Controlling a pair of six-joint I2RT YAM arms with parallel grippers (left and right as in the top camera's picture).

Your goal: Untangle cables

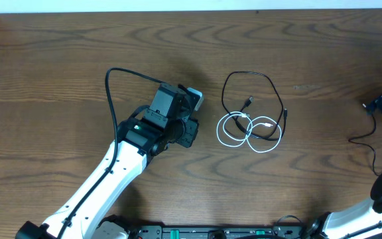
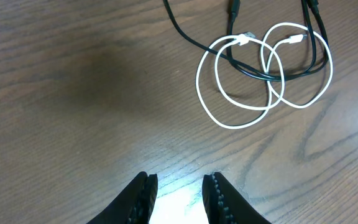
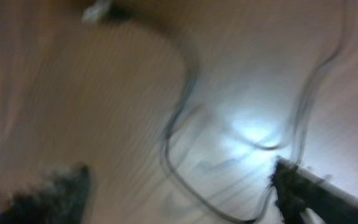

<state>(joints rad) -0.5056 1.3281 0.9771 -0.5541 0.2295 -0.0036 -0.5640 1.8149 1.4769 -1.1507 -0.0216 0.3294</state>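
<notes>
Wooden worktop carries everything. Left of the white cable, the left claw hangs narrow and empty. That cable's loops cross the black cable. Well right of it, the right claw gapes wide, blurred. Pinching both cords together would likely tighten the tangle.

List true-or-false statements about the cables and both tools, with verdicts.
1. The white cable lies across the black cable. True.
2. The left tool grips the white cable. False: its fingers are apart and empty, short of both cables.
3. The white cable forms two loops. True.
4. The right tool hovers over the white cable. False: it is by the table's right edge, over another black cable.
</notes>
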